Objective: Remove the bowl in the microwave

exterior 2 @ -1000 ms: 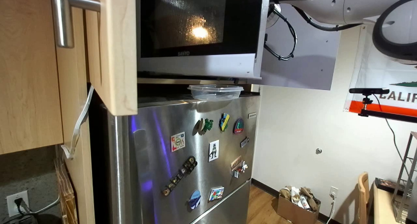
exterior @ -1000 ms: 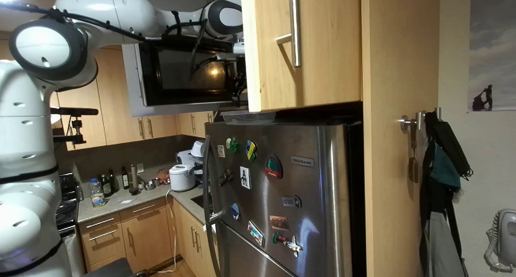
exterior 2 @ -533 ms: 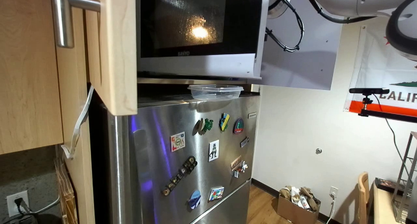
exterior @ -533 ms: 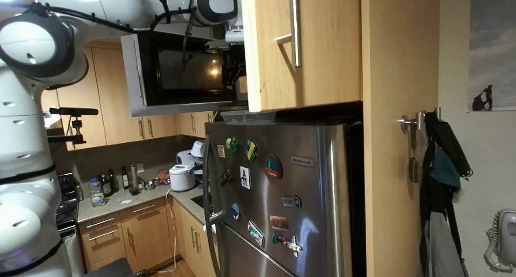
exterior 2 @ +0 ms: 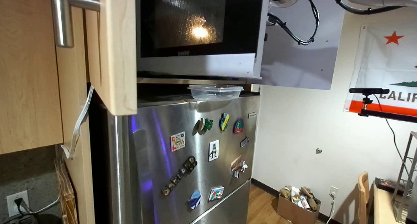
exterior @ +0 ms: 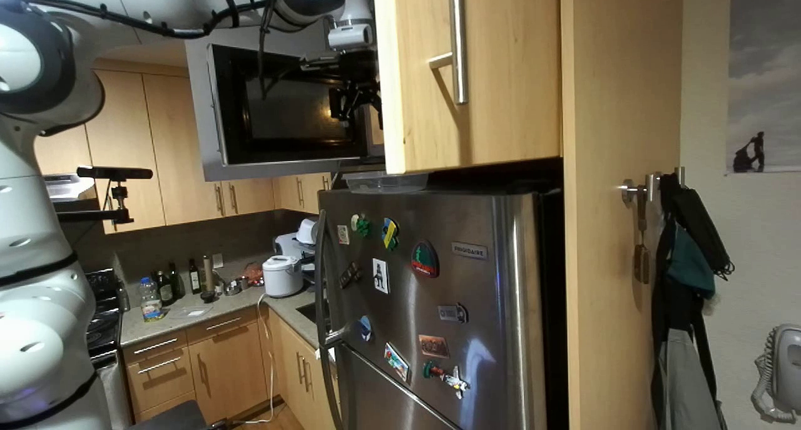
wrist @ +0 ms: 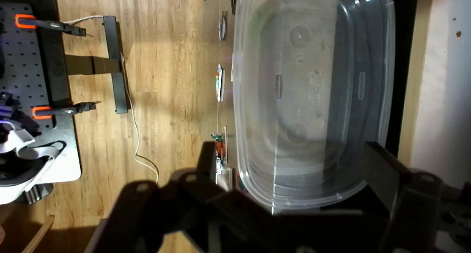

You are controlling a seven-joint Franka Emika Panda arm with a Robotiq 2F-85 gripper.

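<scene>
Atop the tall steel fridge (exterior 2: 211,175), below the boxy black-glass microwave (exterior 2: 202,31) (inside hidden), sits a clear oblong plastic bowl (wrist: 312,98), presumably the one meant. The black two-fingered gripper (wrist: 290,148) holds nothing, jaws apart; a low sweep could knock the bowl off the edge.

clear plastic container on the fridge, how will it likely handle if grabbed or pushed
The clear plastic container is probably light for its size: it looks thin-walled and see-through. Being thin plastic, it may flex when squeezed. Sitting low and wide on the fridge, it seems likelier to slide than tip if pushed.
</scene>
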